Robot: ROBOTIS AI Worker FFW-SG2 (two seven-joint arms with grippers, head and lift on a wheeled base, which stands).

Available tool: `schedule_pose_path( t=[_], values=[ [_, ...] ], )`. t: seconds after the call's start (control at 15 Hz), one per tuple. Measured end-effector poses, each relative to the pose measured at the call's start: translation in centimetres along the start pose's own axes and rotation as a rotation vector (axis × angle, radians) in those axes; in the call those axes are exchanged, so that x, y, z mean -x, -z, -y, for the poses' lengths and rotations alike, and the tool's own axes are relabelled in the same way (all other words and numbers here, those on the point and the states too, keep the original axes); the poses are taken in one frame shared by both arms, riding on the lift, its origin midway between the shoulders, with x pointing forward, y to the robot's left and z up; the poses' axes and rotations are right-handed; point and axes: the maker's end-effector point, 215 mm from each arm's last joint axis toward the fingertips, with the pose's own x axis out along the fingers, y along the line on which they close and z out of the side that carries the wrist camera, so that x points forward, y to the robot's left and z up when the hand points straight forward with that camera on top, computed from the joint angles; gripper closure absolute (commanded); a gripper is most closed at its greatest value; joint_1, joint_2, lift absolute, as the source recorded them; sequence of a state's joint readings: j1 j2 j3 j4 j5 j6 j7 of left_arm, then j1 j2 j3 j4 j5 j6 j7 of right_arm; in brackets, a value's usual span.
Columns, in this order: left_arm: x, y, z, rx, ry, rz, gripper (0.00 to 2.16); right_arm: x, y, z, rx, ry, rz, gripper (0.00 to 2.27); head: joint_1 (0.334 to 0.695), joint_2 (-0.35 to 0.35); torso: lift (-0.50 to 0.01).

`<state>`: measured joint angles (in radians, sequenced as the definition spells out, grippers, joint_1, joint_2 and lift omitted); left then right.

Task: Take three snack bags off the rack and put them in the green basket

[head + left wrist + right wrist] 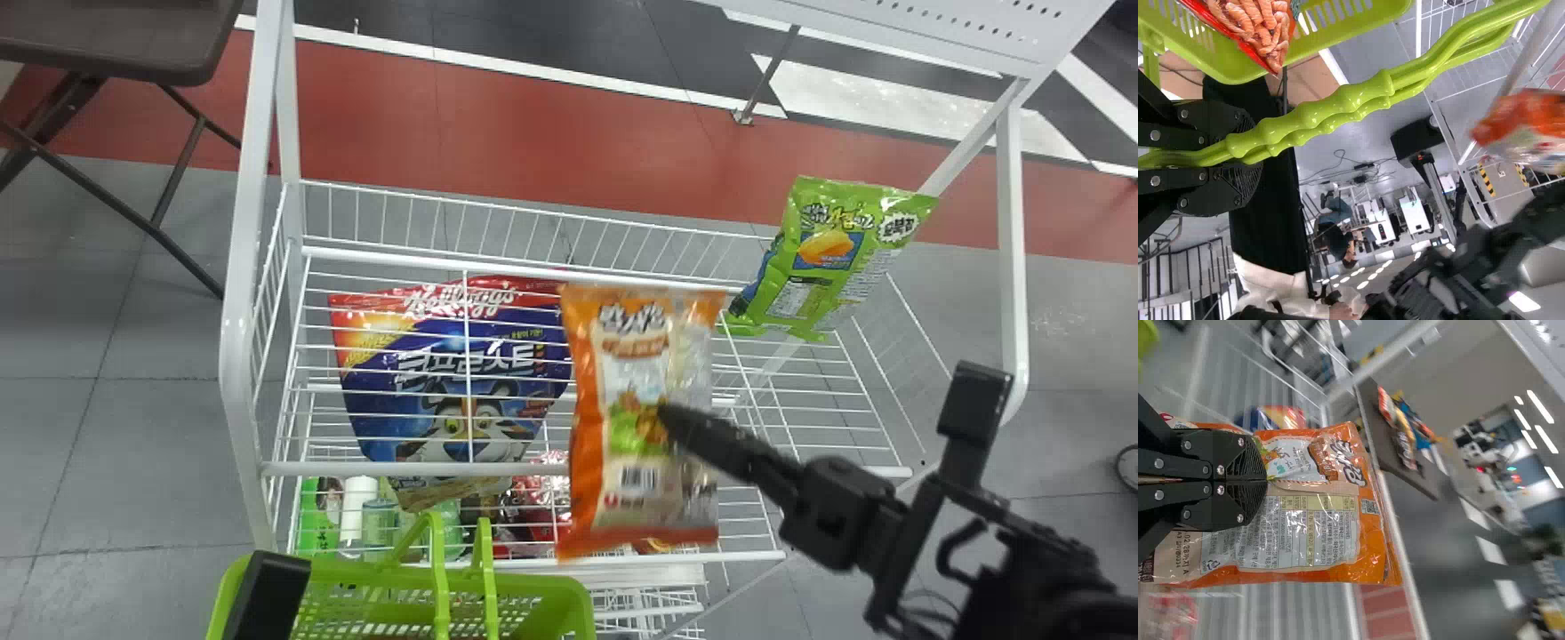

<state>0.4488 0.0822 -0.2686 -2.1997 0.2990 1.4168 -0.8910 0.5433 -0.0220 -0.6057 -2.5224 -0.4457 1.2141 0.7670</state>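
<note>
Standing upright, long axis vertical, title end up, the orange snack bag (612,480) extends above and below the right gripper (669,420), whose fingers clamp its middle.

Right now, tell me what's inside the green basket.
A red snack bag picturing crunchy sticks sits in the green basket; whatever lies beneath that bag is covered and cannot be made out.
</note>
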Motion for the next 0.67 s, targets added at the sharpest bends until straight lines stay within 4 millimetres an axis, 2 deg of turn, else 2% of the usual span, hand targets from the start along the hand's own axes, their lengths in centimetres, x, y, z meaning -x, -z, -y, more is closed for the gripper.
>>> schedule_pose_path(
  t=[0.13,0.2,0.27,0.33,0.47,0.67],
  values=[
    [0.0,0.0,0.0,-0.001,-0.003,0.000,1.45,2.1,3.9,-2.4,-0.120,-0.045,-0.129,2.22,0.695,-0.350,-0.026],
    [0.0,0.0,0.1,-0.002,-0.003,-0.001,1.45,3.0,4.7,-3.2,-0.152,-0.052,-0.167,2.22,0.695,-0.350,-0.026],
    [0.0,0.0,0.1,-0.001,-0.004,-0.002,1.45,3.5,4.8,-3.5,-0.149,-0.049,-0.180,2.22,0.695,-0.350,-0.026],
    [0.1,0.0,0.1,-0.002,-0.006,-0.002,1.45,3.7,4.7,-3.6,-0.140,-0.050,-0.189,2.22,0.695,-0.350,-0.026],
    [0.2,-0.2,0.4,-0.006,-0.005,-0.002,1.45,3.6,6.3,-3.4,-0.139,-0.041,-0.240,2.22,0.695,-0.350,-0.026],
    [0.4,-0.1,0.9,-0.008,-0.005,-0.010,1.45,2.8,11.1,-1.7,-0.175,0.004,-0.363,2.22,0.695,-0.350,-0.026]
  ],
)
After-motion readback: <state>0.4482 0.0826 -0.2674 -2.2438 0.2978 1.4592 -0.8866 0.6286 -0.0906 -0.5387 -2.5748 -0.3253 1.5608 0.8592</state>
